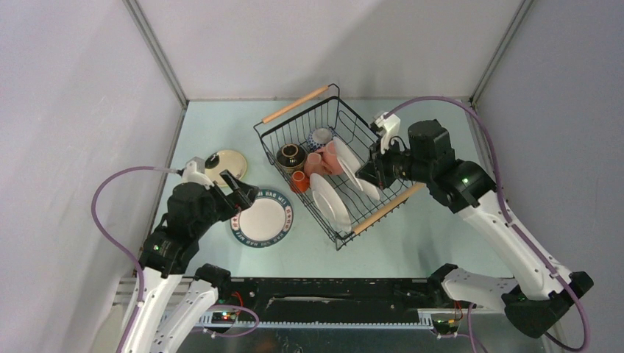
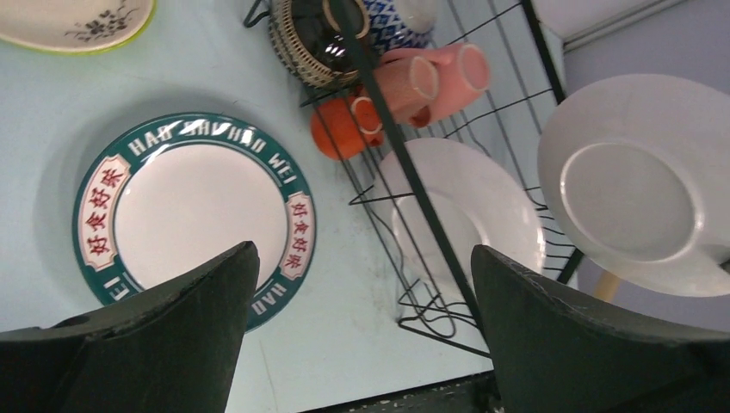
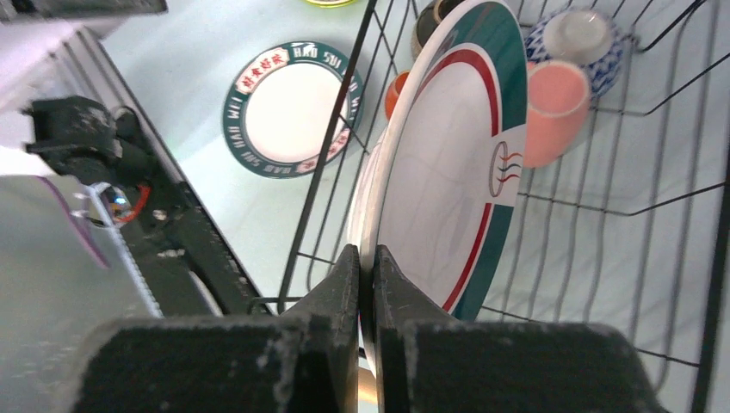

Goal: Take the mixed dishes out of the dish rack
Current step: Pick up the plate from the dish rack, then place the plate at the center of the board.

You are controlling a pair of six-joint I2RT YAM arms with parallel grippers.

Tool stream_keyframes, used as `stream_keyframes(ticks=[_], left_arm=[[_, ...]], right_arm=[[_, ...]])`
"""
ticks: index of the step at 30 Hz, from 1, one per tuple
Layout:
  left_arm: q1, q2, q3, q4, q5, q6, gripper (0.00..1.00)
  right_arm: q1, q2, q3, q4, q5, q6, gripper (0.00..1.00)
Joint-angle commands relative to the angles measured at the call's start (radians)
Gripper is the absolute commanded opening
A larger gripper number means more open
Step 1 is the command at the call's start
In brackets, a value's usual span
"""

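Right fingers (image 3: 351, 274) clenched on rim of upright plate (image 3: 448, 146), at 5 o'clock end of rack (image 1: 296, 104). Left fingers (image 2: 194, 310) released over bench plate (image 2: 194, 215). Advise: lift straight up, clear the wires, avoid neighbour plate (image 2: 465, 211).

My left gripper (image 1: 243, 190) hangs near the surface's left edge, black fingers spread wide. My right gripper (image 3: 366, 251), reaching in from the right edge, pinches a green-and-red-banded white plate (image 3: 448, 172).
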Motion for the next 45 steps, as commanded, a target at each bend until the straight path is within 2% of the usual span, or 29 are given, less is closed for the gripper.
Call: stream_keyframes(ticks=[1,9,14,18,23,32,36,40,42,44,45], left_arm=[[0.0,-0.02,0.063,0.019,0.059,-0.006,0.99],[0.0,0.032,0.083,0.132,0.216,-0.088,0.99],[0.0,0.047,0.099,0.19,0.236,-0.129,0.99],[0.0,0.044,0.104,0.23,0.25,-0.171,1.0],[0.0,0.04,0.115,0.249,0.261,-0.192,0.99],[0.0,0.03,0.087,0.288,0.265,-0.234,0.98],[0.0,0.031,0.056,0.306,0.277,-0.249,0.92],[-0.001,0.033,0.04,0.308,0.282,-0.246,0.8],[0.0,0.034,0.035,0.3,0.278,-0.24,0.72],[0.0,0.034,0.027,0.29,0.267,-0.235,0.59],[0.0,0.033,0.024,0.29,0.266,-0.234,0.55]], right_arm=[[0.125,-0.059,0.06,0.077,0.265,-0.14,0.0],[0.44,-0.05,0.06,0.129,0.663,-0.383,0.0],[0.633,0.02,0.06,0.167,0.901,-0.545,0.0],[0.735,0.102,0.06,0.199,1.075,-0.669,0.0],[0.808,0.199,0.06,0.237,1.168,-0.774,0.0],[0.889,0.307,0.06,0.365,1.22,-0.906,0.0],[0.91,0.344,0.06,0.402,1.224,-0.942,0.0],[0.928,0.374,0.06,0.445,1.231,-0.975,0.0],[0.932,0.379,0.06,0.463,1.229,-0.985,0.0],[0.935,0.381,0.06,0.474,1.225,-0.99,0.0],[0.936,0.382,0.06,0.476,1.223,-0.992,0.0]])
